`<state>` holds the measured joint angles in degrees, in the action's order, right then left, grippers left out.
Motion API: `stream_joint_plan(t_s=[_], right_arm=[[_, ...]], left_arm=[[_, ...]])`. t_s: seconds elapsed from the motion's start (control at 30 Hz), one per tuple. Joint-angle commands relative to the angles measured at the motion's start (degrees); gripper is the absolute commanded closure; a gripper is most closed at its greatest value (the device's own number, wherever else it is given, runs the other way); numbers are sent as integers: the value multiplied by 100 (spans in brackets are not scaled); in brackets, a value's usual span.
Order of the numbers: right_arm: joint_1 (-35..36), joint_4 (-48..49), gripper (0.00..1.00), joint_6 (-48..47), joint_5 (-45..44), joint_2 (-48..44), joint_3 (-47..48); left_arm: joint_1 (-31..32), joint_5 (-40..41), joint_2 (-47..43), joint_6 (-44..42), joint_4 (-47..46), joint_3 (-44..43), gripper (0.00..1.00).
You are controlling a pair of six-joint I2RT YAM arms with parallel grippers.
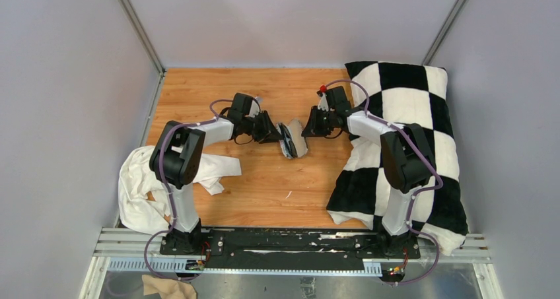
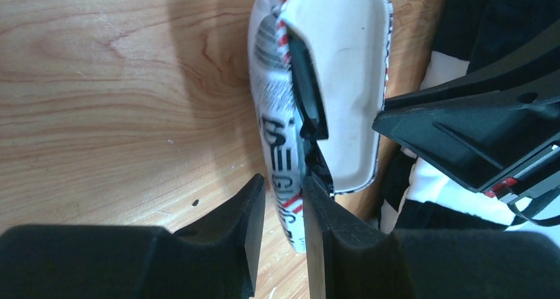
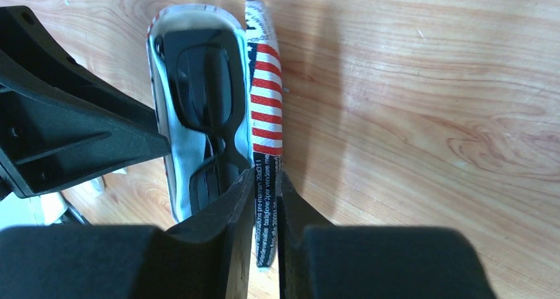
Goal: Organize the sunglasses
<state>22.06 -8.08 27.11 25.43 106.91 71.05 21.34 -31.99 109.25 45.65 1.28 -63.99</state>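
Item, right gripper (image 3: 264,177): we record its jaws closed on the red-and-white striped flap of the case (image 3: 264,101), the flap pinched thin between the two black fingers. Item, left gripper (image 2: 285,183): jaws narrowed on the opposite, printed wall of the same case, that wall between the fingers with a gap still beside it. Item, case: oblong, white-lined, printed with stripes and black lettering outside, held parted like a shell between the two grippers. We place it near the middle of the table (image 3: 429,114), which is of light wood grain. Item, sunglasses (image 3: 205,94): all black, folded, dark lenses, thick frame. We find them inside the open case, lying lengthwise against the white lining between its two walls; neither gripper touches them. The grippers face each other across the case, left from the left, right from the right, close but apart. Item, white cloth (image 1: 135,187): crumpled, at the table's left near side, beside the left arm. Item, black-and-white checkered blanket (image 1: 409,114): spread along the right side from far to near, under the right arm.
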Motion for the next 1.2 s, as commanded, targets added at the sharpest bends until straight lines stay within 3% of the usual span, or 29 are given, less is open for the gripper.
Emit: stream_joint_plan(t_s=[0.0, 0.33, 1.17], right_arm=[[-97, 130, 84, 133, 270, 103, -159], [-83, 336, 87, 303, 457, 30, -410], [822, 457, 84, 711, 390, 35, -82]], left_arm=[[28, -106, 163, -34, -86, -134, 70], [28, -141, 280, -59, -101, -114, 82], [128, -385, 448, -74, -101, -311, 83]])
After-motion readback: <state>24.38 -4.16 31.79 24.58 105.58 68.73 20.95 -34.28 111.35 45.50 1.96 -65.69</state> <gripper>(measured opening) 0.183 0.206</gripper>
